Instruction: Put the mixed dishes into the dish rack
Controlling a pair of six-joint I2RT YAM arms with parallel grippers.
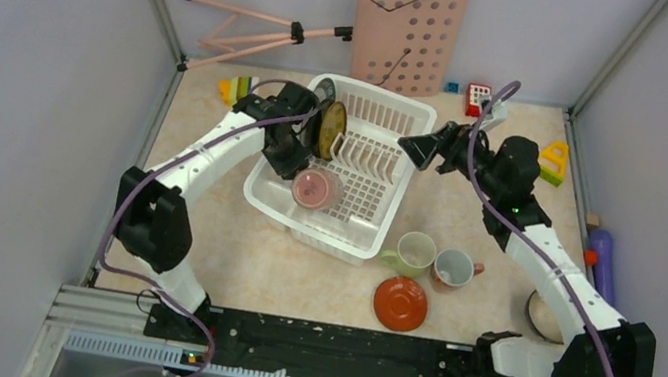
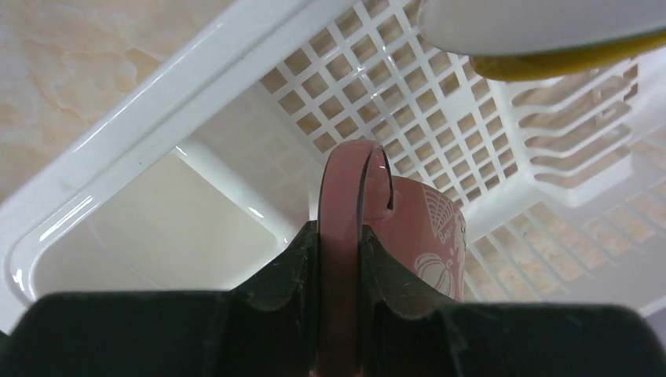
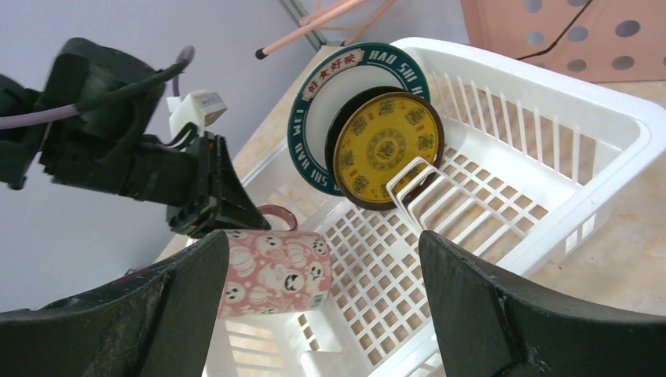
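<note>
My left gripper (image 1: 298,165) is shut on the handle of the pink mug (image 1: 316,188) and holds it inside the white dish rack (image 1: 364,244), near its front left; the mug (image 2: 424,236) and its handle show between my fingers. In the right wrist view the mug (image 3: 271,271) hangs above the rack floor. A green-rimmed plate (image 3: 314,102) and a yellow plate (image 3: 385,145) stand upright in the tines. My right gripper (image 1: 410,146) is open and empty at the rack's right rim. A pale-green mug (image 1: 415,254), a maroon mug (image 1: 453,267) and an orange saucer (image 1: 400,302) sit on the table.
A pink perforated board (image 1: 409,23) and a pink tripod (image 1: 254,29) stand at the back. Toy blocks (image 1: 553,160) lie at the back right and back left (image 1: 234,89). A purple object (image 1: 602,263) and a bowl (image 1: 542,318) are at the right edge.
</note>
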